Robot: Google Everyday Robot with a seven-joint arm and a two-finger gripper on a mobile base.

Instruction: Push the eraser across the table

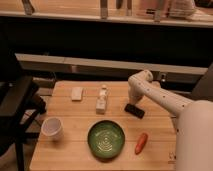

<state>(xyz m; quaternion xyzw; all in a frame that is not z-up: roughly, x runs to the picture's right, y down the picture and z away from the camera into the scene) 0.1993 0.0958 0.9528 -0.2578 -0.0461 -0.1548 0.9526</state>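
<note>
The eraser (134,110), a small flat black block, lies right of centre on the light wooden table (75,150). My gripper (133,102) comes down from the white arm at the right and stands shut right behind the eraser's far edge, touching or nearly touching it. The arm's elbow bends above the table's far right part.
A white bottle (102,100) lies left of the eraser, and a small white block (77,93) sits further left. Nearer the front are a white cup (52,128), a green bowl (106,139) and an orange carrot (141,143). A dark chair (17,105) stands at the left edge.
</note>
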